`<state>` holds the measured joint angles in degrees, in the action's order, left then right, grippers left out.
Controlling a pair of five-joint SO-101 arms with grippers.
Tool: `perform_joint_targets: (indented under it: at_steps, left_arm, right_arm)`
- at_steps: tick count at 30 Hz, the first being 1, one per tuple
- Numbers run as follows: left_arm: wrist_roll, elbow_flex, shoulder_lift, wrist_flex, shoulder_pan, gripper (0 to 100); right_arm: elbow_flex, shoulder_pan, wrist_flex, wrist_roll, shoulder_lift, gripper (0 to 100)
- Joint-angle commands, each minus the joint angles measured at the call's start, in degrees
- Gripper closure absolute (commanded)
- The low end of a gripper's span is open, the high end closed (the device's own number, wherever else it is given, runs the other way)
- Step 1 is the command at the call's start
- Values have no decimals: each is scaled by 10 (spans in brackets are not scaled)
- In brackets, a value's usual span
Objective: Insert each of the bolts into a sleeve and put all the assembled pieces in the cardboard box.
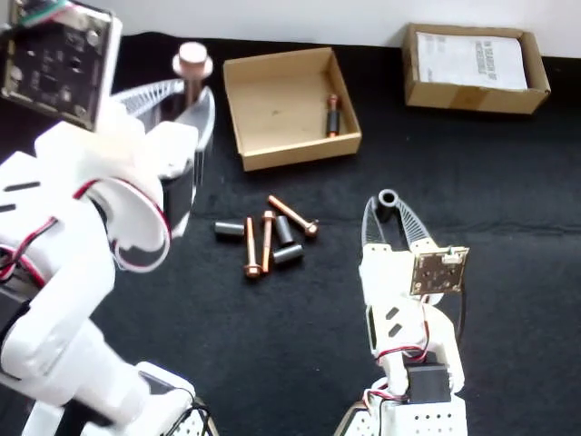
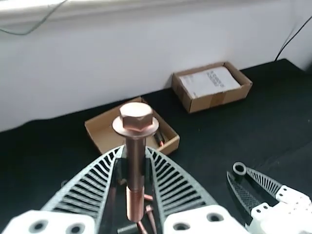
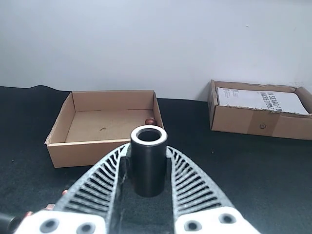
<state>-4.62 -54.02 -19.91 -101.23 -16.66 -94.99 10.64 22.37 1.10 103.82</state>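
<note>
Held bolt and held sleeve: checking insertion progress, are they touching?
Apart. High view shows the bolt in the left gripper, the sleeve in the right gripper, loose bolts and sleeves on the table between them.

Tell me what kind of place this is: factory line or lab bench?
Probably a lab or hobby bench, not a production line: a black-covered table against a bare white wall, loose bolts and sleeves lying on it, and a plain cardboard box serving as the bin.

A white sheet (image 3: 263,100) (inside the second cardboard box (image 3: 243,124)) carries dark printed lines, including "IN SEARCH" and "INCREDIBLE".
</note>
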Motion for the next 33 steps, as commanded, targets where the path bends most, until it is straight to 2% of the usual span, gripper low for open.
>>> perform_joint_targets:
  at_steps: [1, 10, 15, 20, 25, 33]
  left_arm:
    - [2, 110, -37, 23, 3, 992]
    - [0, 298, -44, 181, 1, 992]
    - [-1, 395, -45, 259, -44, 992]
    - [-68, 475, -45, 345, -97, 992]
    - [-103, 554, -45, 467, -131, 992]
    - [-180, 657, -45, 650, -132, 992]
  right_arm:
    - [-82, 5, -12, 2, 6, 992]
    - [-82, 24, -12, 2, 5, 992]
    - [-82, 24, -12, 2, 7, 992]
    - [-82, 27, -12, 2, 7, 992]
    - [-82, 27, -12, 2, 8, 992]
    - [-82, 27, -12, 2, 8, 992]
